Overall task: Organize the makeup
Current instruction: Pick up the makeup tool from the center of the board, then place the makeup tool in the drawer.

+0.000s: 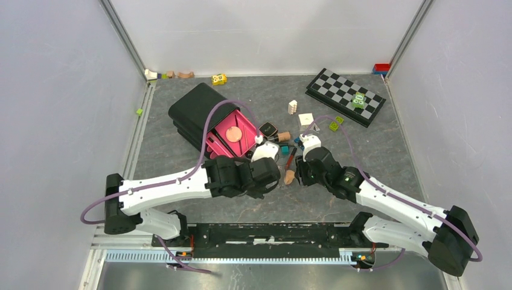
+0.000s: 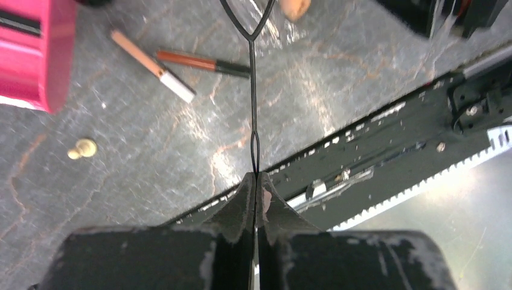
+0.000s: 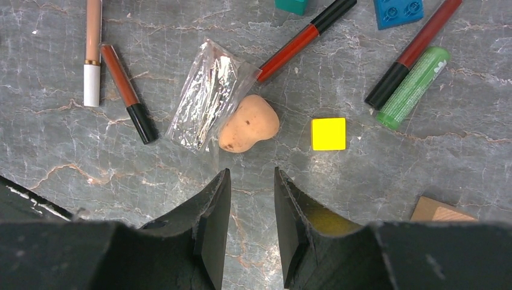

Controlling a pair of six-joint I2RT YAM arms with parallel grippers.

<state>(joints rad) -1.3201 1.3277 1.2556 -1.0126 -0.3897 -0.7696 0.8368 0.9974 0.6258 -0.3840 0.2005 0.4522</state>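
My left gripper (image 2: 256, 175) is shut on a thin black wire-like makeup tool (image 2: 253, 103) that sticks out past its tips and forks at the far end. In the top view it (image 1: 272, 174) sits just in front of the pink-lined black case (image 1: 232, 136). My right gripper (image 3: 252, 172) is open and holds nothing, just short of a peach sponge (image 3: 249, 124) beside a clear wrapper (image 3: 205, 96). Around them lie a peach pencil (image 3: 92, 54), a brown liner (image 3: 128, 92), red pencils (image 3: 305, 39) and a green tube (image 3: 414, 86).
A yellow block (image 3: 328, 133), a blue block (image 3: 397, 11) and a wooden piece (image 3: 439, 211) lie among the makeup. A checkerboard (image 1: 345, 95) lies at the back right. Small toys line the back wall (image 1: 181, 75). The arms' base rail (image 2: 386, 151) runs close in front of my left gripper.
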